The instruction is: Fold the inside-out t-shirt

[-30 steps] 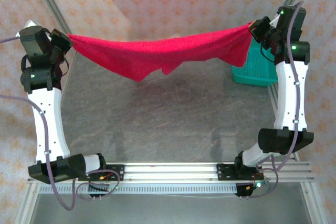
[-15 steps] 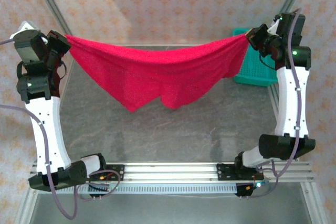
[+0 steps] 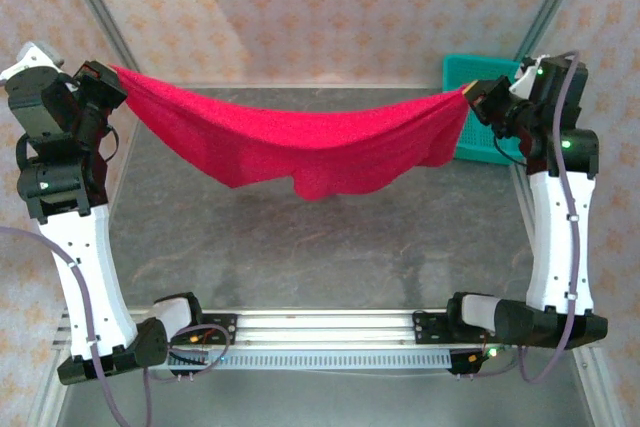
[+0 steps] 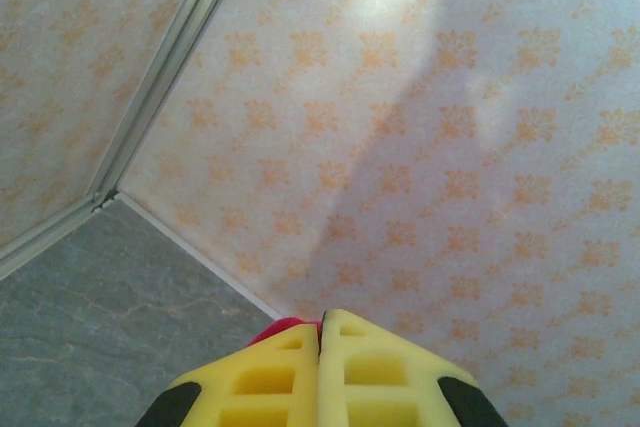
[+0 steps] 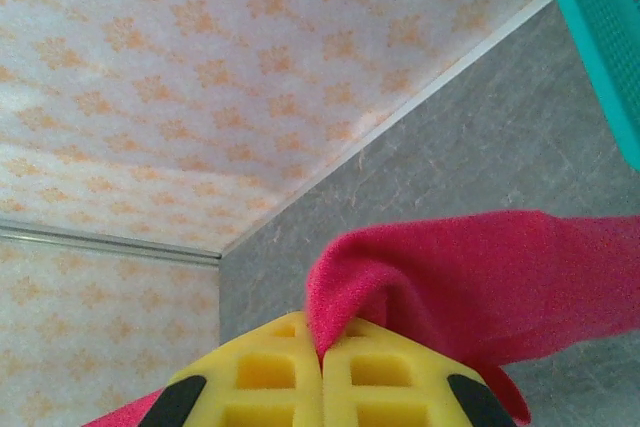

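Observation:
The bright red inside-out t-shirt (image 3: pixel 300 142) hangs stretched in the air between both arms, sagging in the middle above the grey table. My left gripper (image 3: pixel 108 77) is shut on the shirt's left end, high at the left side. In the left wrist view its yellow fingers (image 4: pixel 270 377) are pressed together at my left gripper (image 4: pixel 322 319), with a sliver of the red t-shirt (image 4: pixel 280 327) just behind the tips. My right gripper (image 3: pixel 476 94) is shut on the right end. In the right wrist view a fold of the t-shirt (image 5: pixel 450 267) rises from my right gripper (image 5: pixel 322 347).
A teal mesh basket (image 3: pixel 480 112) stands at the back right, partly behind the right arm, and its corner (image 5: pixel 600 37) shows in the right wrist view. Aluminium frame posts (image 3: pixel 95 7) and patterned walls enclose the grey table (image 3: pixel 300 247).
The left arm has risen and the right has drawn toward the near side, carrying the shirt. The hanging cloth swung and now sags a little more. Both grips stayed shut.

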Motion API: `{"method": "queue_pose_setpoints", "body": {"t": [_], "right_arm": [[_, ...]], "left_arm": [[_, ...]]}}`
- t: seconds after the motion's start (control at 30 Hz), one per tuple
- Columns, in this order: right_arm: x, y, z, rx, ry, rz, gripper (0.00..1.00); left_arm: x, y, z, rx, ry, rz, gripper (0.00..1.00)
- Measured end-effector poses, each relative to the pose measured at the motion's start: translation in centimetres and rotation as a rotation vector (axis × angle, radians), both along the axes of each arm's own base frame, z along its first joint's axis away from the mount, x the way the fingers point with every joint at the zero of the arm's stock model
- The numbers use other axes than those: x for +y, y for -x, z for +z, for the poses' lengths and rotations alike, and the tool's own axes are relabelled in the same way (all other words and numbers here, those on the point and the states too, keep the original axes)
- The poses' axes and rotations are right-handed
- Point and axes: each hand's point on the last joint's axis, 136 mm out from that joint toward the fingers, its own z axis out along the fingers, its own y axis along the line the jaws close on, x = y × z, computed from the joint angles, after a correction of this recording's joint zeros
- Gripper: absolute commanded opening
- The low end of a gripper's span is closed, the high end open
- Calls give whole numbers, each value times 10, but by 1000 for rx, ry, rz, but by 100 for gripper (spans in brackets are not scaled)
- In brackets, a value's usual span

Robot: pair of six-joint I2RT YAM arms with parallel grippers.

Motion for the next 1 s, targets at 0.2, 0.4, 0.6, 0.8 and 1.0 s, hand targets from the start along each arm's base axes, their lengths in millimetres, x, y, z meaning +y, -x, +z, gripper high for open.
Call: {"method": "queue_pose_setpoints", "body": {"t": [0.2,0.4,0.6,0.8,1.0], "right_arm": [[6,-6,-20,38,-16,21,0],[10,-88,-87,179,5,33,0],[47,-191,-214,411,64,91,41],[73,-228,-265,506,170,143,58],[117,-104,-277,602,321,283,58]], "left_arm": [[3,-13,-29,74,14,-8,0],[23,-86,-117,292,93,-30,0],[25,-150,-296,659,211,-66,0],[-1,-150,-338,756,215,-105,0],[-1,-145,-315,691,197,-104,0]]}}
